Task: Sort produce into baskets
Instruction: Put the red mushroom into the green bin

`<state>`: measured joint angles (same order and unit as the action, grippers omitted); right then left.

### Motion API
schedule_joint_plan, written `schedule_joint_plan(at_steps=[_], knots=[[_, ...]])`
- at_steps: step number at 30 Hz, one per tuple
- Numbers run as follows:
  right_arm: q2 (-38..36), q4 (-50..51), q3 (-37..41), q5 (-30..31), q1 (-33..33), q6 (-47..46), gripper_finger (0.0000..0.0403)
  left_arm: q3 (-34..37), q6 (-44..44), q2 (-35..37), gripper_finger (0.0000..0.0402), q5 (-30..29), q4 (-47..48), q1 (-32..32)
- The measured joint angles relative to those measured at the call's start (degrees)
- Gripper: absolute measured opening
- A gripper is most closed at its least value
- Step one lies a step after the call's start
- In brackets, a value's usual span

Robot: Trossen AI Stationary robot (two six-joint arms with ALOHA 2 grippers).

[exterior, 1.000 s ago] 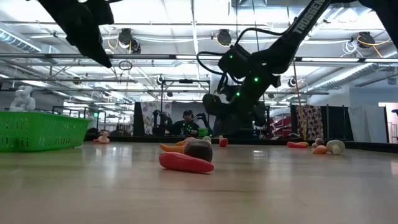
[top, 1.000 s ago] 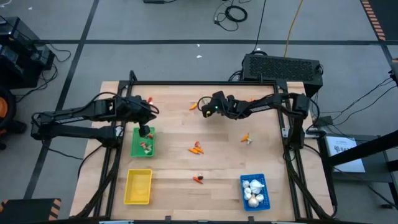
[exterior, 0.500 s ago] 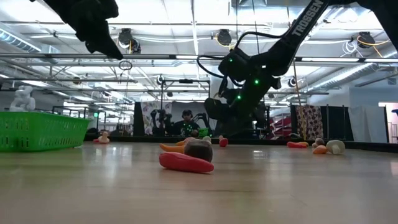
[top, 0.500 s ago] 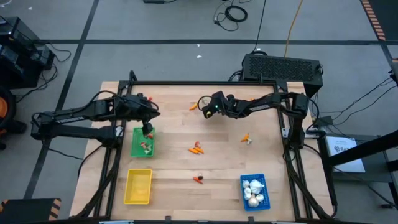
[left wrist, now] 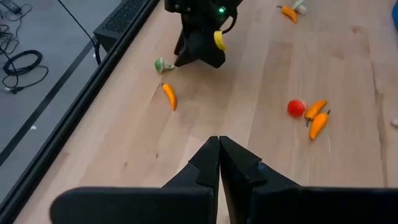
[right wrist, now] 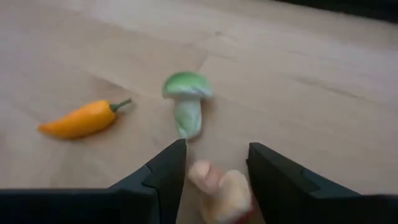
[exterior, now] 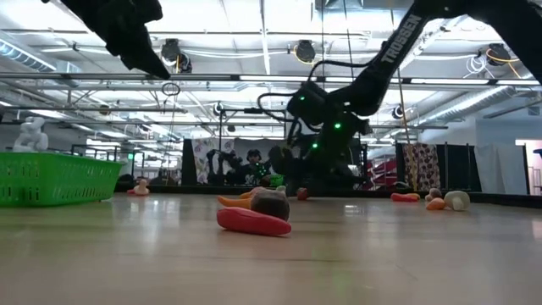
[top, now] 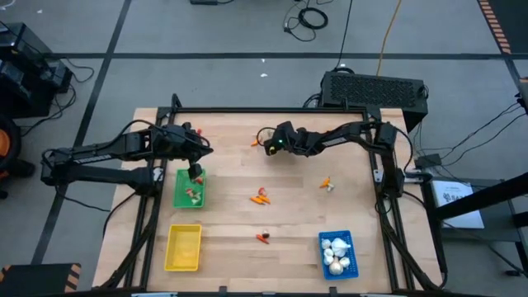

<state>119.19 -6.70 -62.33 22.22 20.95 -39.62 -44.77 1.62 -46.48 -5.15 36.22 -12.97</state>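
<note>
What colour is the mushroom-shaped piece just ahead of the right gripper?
Pale green, cap and stem; the mushroom piece shows best in the right wrist view.

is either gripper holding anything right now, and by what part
The right gripper has a pale piece between its open fingers; whether it grips it cannot be told. The left gripper is shut on nothing.

Three baskets sit on the surface [top: 289, 210]: one at the left [top: 190, 187] holding a few pieces, another nearer the front-left corner [top: 183, 247], a third at front right [top: 337, 252] holding bulbs [top: 335, 246]. Loose produce lies between them at centre [top: 261, 197], front centre [top: 263, 238] and right [top: 327, 184]. The left tool [top: 196, 173] hangs above the left basket; the right tool [top: 266, 142] is at rear centre, beside two pieces [right wrist: 186, 109].
</note>
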Motion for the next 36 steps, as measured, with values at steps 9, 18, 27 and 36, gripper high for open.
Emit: schedule_joint_plan(at_steps=[9,18,27,36], knots=[[1.78,16.91,-9.12,2.86,-3.22,3.22,0.0022,0.0,2.35,1.31,0.0017,0.02,3.07,0.0],[-4.17,21.94,-13.88,-3.17,-9.16,4.13,0.0027,0.64,0.2,11.8,0.0017,1.34,3.53,0.0],[-4.61,-4.97,-16.73,-5.31,-20.14,8.32,0.0021,8.66,-2.48,20.18,0.0017,-1.28,-0.68,0.0],[8.51,-24.14,-27.31,-4.86,-26.33,16.74,0.002,8.61,-2.77,20.19,0.0017,-11.04,-3.4,-0.02]])
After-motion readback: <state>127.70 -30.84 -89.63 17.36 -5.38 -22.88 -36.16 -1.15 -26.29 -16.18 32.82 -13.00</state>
